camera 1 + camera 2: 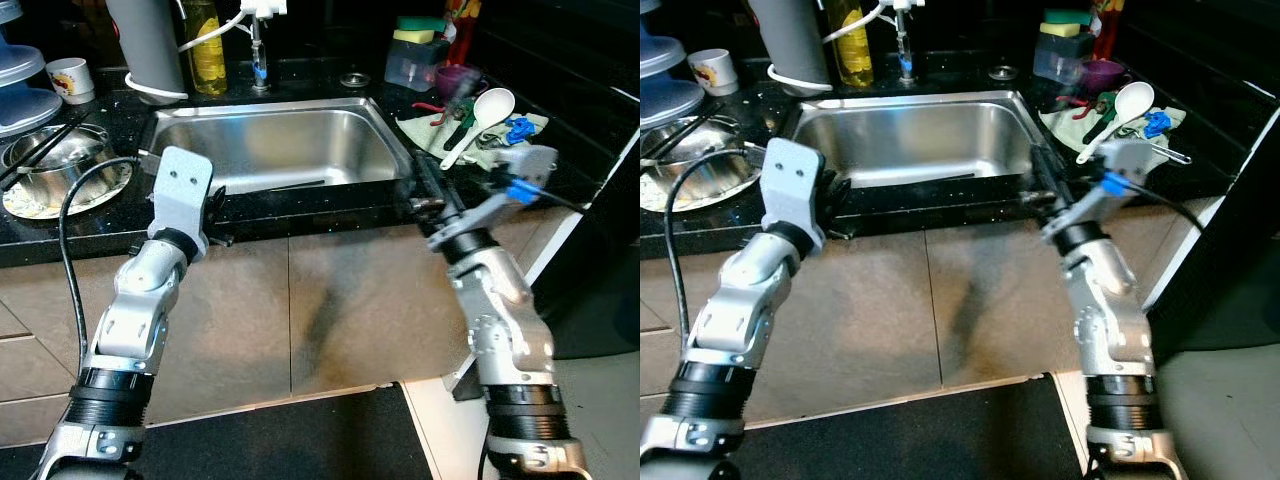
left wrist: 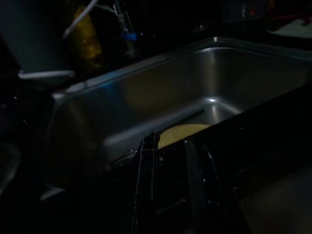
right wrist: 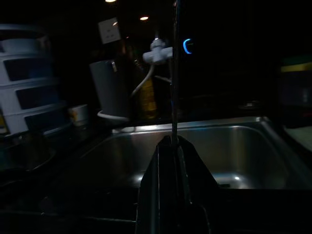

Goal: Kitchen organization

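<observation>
A steel sink (image 1: 282, 106) is set in a black stone counter, with a thin dark stick (image 1: 296, 185) lying in its basin. My left gripper (image 1: 218, 210) hovers at the sink's front left edge. In the left wrist view its fingers (image 2: 146, 161) stand open with nothing between them, over a pale yellow thing (image 2: 181, 131) on the basin floor. My right gripper (image 1: 428, 190) is at the sink's front right corner. The right wrist view shows it (image 3: 172, 141) shut on a thin stick (image 3: 174, 73) that points away past the fingertips.
A steel bowl (image 1: 62, 165) holding dark chopsticks sits on a plate at the left, near a white cup (image 1: 72, 78). A white spoon (image 1: 482, 112) and other utensils lie on a cloth at the right. A tap (image 1: 258, 50), yellow bottle (image 1: 206, 45) and grey cylinder (image 1: 150, 45) stand behind the sink.
</observation>
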You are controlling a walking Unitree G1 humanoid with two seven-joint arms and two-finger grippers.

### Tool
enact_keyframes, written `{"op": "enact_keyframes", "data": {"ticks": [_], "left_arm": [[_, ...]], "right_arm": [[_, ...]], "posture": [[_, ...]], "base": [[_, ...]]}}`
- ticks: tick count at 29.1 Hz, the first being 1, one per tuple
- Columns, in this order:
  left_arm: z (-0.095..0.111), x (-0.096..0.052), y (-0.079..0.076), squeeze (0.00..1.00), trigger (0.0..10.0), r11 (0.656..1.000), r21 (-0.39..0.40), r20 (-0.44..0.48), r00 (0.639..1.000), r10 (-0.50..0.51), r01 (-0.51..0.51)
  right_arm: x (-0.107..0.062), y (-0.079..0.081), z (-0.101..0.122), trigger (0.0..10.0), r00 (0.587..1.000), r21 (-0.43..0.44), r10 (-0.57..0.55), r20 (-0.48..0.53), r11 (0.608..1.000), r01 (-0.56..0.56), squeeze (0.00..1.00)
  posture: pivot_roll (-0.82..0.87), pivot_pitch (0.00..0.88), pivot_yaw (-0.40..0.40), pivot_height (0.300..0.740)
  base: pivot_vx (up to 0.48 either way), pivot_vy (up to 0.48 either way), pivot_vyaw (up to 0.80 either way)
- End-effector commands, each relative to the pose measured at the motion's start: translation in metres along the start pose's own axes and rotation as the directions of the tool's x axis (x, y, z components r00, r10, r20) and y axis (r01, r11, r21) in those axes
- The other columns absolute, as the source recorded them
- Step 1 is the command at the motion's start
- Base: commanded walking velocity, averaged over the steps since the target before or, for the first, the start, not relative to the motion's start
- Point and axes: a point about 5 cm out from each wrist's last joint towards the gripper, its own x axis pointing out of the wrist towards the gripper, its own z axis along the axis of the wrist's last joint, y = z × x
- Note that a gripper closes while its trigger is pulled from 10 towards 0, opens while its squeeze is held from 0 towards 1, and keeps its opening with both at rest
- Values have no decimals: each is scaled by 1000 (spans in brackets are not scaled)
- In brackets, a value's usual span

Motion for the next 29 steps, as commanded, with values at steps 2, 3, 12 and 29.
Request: {"op": "enact_keyframes", "data": {"ticks": [2, 3, 12, 29], "left_arm": [[1, -4, 3, 0, 10000, 1000, -7, -2, 1000, 19, -19], [2, -4, 3, 0, 10000, 1000, -6, 1, 1000, 20, -20], [3, -3, 5, 0, 10000, 999, -34, -3, 1000, 29, -29], [4, -4, 4, 0, 10000, 998, -52, -2, 1000, 19, -19]], "right_arm": [[0, 9, -1, 10000, 1000, -1, 18, -9, 1000, -18, 0], [0, 10, -1, 10000, 1000, 1, 19, -11, 1000, -19, 0], [1, 14, -3, 10000, 999, 10, 27, -21, 1000, -27, 0], [1, 17, -3, 10000, 999, 27, 33, -27, 999, -32, 0]], "posture": [[-22, 111, -18, 740], [-23, 112, -19, 740], [-23, 116, -21, 740], [-24, 116, -21, 740]], "base": [[0, 0, 0], [0, 0, 0], [265, 0, 0], [309, 0, 0]]}}
